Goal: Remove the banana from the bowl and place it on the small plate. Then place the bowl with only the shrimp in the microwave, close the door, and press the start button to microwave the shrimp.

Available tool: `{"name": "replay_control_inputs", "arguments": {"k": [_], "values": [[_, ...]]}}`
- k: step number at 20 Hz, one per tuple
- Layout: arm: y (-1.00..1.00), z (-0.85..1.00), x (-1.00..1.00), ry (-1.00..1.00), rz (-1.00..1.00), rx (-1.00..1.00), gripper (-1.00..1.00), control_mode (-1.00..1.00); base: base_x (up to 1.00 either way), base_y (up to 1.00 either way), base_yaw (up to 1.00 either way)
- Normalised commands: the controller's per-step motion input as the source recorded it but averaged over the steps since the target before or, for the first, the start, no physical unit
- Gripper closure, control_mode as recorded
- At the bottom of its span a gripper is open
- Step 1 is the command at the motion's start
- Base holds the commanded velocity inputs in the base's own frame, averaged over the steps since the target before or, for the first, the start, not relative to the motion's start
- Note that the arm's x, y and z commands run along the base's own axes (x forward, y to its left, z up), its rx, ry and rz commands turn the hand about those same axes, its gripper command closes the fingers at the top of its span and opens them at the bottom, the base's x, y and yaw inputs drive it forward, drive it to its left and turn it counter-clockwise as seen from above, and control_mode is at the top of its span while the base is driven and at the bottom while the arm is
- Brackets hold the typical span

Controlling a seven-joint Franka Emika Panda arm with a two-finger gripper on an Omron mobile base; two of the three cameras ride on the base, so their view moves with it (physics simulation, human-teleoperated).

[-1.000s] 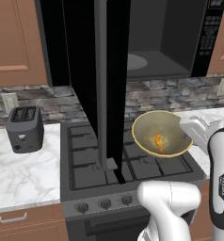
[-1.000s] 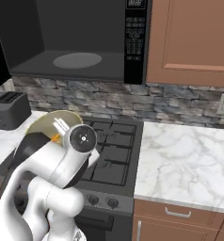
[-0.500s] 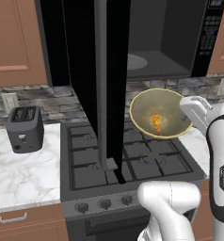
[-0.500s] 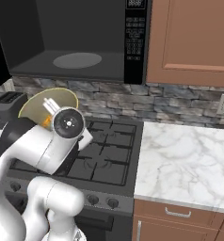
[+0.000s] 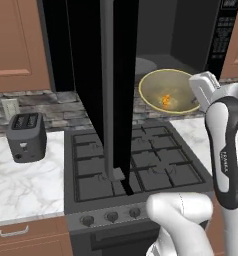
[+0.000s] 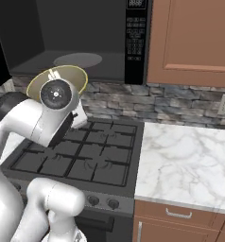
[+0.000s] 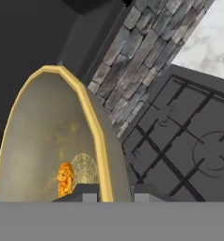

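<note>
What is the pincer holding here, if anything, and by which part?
The pincer is shut on the bowl, gripping its rim with one fingertip inside and one outside. The shrimp lies inside.

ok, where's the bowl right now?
The bowl is held aloft at its rim by the gripper, above the stove's back burners and just in front of the open microwave. The shrimp lies inside.

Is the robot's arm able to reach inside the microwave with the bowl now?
Probably yes. The door stands swung wide open, so the microwave cavity looks free. The tool is shut on the rim of the bowl, which holds the shrimp and hangs tilted above the stove, near the opening.
</note>
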Motion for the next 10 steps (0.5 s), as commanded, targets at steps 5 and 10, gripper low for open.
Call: {"name": "replay_control_inputs", "arguments": {"k": [5,10], "values": [[0.05,0.40,0.33,0.02,-0.26,0.16,1.00,-1.00,0.00,0.00,0.00],[0.21,0.23,0.27,0.00,-0.22,0.18,1.00,-1.00,0.00,0.00,0.00]]}}
